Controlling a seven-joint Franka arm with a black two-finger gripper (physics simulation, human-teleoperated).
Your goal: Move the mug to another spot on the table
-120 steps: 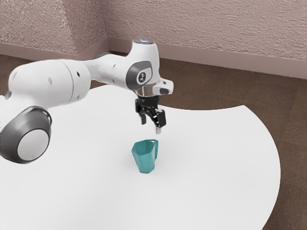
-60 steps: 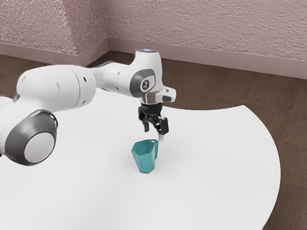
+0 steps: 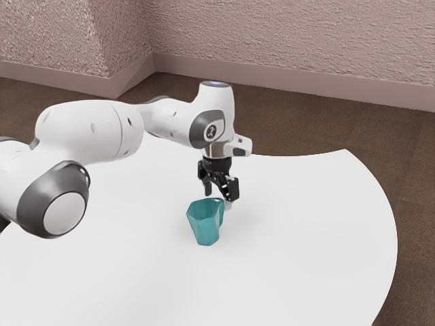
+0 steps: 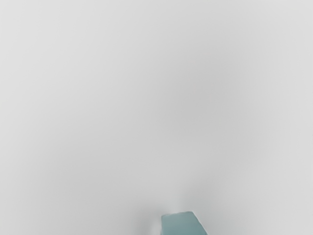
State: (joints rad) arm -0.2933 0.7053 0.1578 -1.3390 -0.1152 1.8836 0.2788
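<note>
A teal faceted mug stands upright on the white table, near its middle. My black gripper hangs just above the mug's far rim, fingers pointing down and open, with one fingertip beside the rim on the exterior view's right. Nothing is held between the fingers. In the wrist view a teal corner of the mug shows just under my hand against the white table surface.
The round white table has bare surface on all sides of the mug. Its curved edge runs along the exterior view's right, with brown floor beyond and a textured wall behind.
My arm has come down and moved a little toward the exterior view's right, bringing the gripper from well above the mug to its rim. The mug has not moved.
</note>
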